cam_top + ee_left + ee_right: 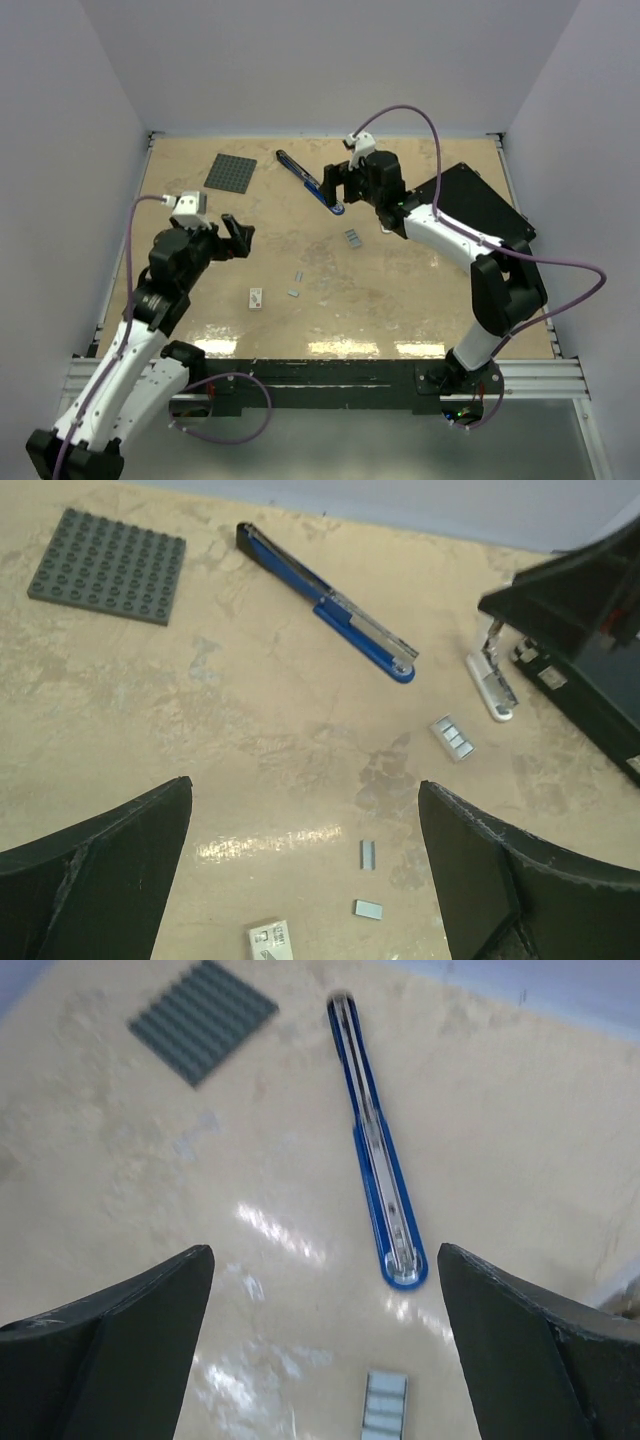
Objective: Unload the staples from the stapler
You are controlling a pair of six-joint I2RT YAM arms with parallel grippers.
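Right wrist: stapler [375, 1160] flat, ahead of spread right claw [322, 1252], apart.

Pale walls [300, 60], glossy beige tabletop [420, 290]

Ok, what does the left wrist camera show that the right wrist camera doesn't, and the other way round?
Only the left wrist view: two loose staple bits, the small white block, the silver-white tool and the left fingers. Only the right wrist view: a clear look at the right fingers, spread wide with nothing between them. Both: the blue stapler with its metal rail showing, the grey studded plate and a wider staple strip.
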